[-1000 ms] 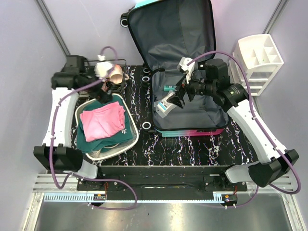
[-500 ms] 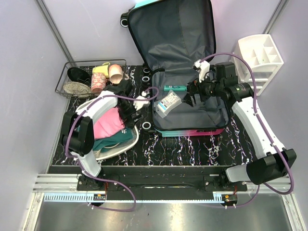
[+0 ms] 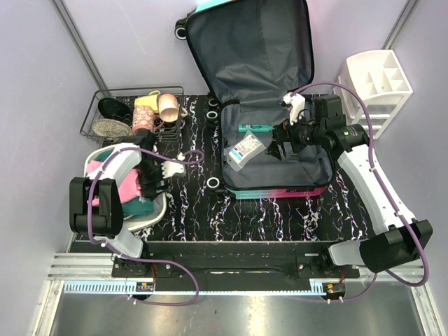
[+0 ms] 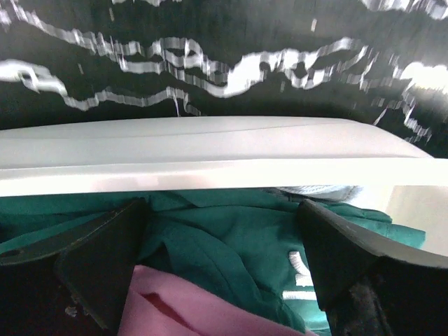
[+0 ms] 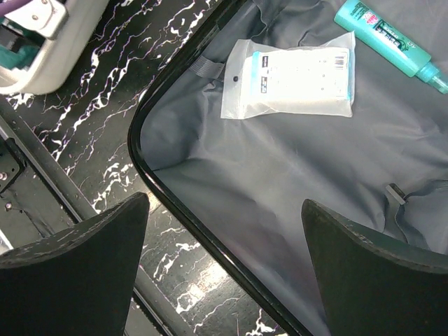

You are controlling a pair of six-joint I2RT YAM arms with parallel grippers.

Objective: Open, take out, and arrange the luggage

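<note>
1. The fingers (image 5: 84,245) of my right gripper (image 5: 224,231) stand wide apart, holding nothing, above the grey lining of the luggage (image 3: 280,63).
2. The luggage lies open on the table (image 3: 280,210), lid raised at the back; a white packet (image 5: 287,77) and teal tube (image 5: 385,42) lie inside.
3. My left gripper (image 4: 224,245) gapes over green clothing (image 4: 203,224) in the white tub (image 4: 210,147), possibly touching it.

The black marbled table (image 3: 280,210) bears the open luggage (image 3: 259,98), a tub (image 4: 210,150) and a wire basket (image 3: 89,120).
</note>
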